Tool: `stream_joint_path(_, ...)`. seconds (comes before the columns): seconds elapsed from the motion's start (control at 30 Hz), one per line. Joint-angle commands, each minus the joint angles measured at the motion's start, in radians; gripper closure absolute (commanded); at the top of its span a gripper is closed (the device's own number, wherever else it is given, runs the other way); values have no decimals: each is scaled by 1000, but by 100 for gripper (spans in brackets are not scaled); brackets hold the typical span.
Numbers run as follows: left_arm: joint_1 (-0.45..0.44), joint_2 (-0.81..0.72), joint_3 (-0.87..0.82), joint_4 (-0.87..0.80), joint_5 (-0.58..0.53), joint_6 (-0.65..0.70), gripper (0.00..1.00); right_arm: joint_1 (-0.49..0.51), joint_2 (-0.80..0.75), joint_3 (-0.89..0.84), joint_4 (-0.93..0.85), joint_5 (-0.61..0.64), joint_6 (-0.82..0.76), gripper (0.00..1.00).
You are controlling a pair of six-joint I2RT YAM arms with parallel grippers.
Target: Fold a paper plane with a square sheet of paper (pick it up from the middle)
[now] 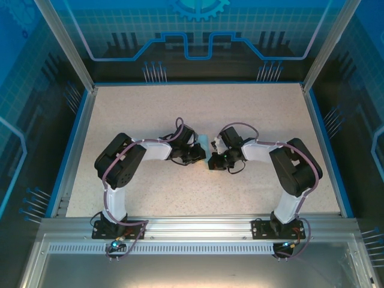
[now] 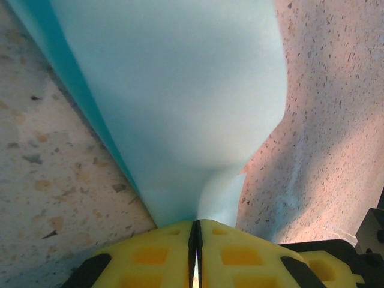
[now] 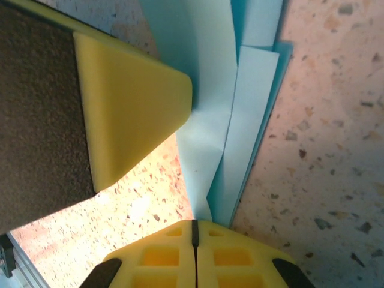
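Where its jaws meet, left gripper point(image 2: 195, 225) pinches light-blue paper point(image 2: 180, 90), sheet fanning out ahead, speckled table point(image 2: 48, 168) on either side; right gripper point(image 3: 194, 223) likewise clamped on the paper's narrow end, folded layers stretching ahead

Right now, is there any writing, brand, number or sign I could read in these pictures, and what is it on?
None can be read.
The light-blue paper is blank, the yellow fingers carry no lettering, and the blue back wall bears a gear and line drawing, no words.
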Motion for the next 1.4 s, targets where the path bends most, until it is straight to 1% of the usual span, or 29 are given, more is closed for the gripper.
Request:
stream_joint_path(0.0,-1,50,-2,-87,-78,12,85,-1,-10,-57,-160,-46,-41,94)
stream_joint_path(0.13,-1,50,-2,-87,-76,14,85,-1,-22,-70,-184,-69,-61,94)
stream_joint_path(0.27,-1,47,-2,-86,-78,14,85,-7,-75,-70,-192,-101,-64,93)
stream_joint_path(0.37,0,48,-3,-86,-77,12,85,-13,-125,-64,-163,-99,-48,93)
stream_joint_path(0.47,-1,47,-2,-84,-77,12,85,-19,-144,-47,-115,-86,-16,93)
stream_joint_path(0.67,-1,47,-1,-86,-76,12,85,-7,-65,33,-74,-49,10,92)
stream_joint_path(0.87,-1,47,-2,-68,-67,-4,85,0,-13,61,-62,-23,14,92)
stream_joint_path(1.1,-1,41,1,-31,-68,-37,84,-1,12,35,-77,11,18,92)
stream_joint_path(1.37,2,34,7,9,-101,-93,83,-7,8,-41,-96,23,12,93)
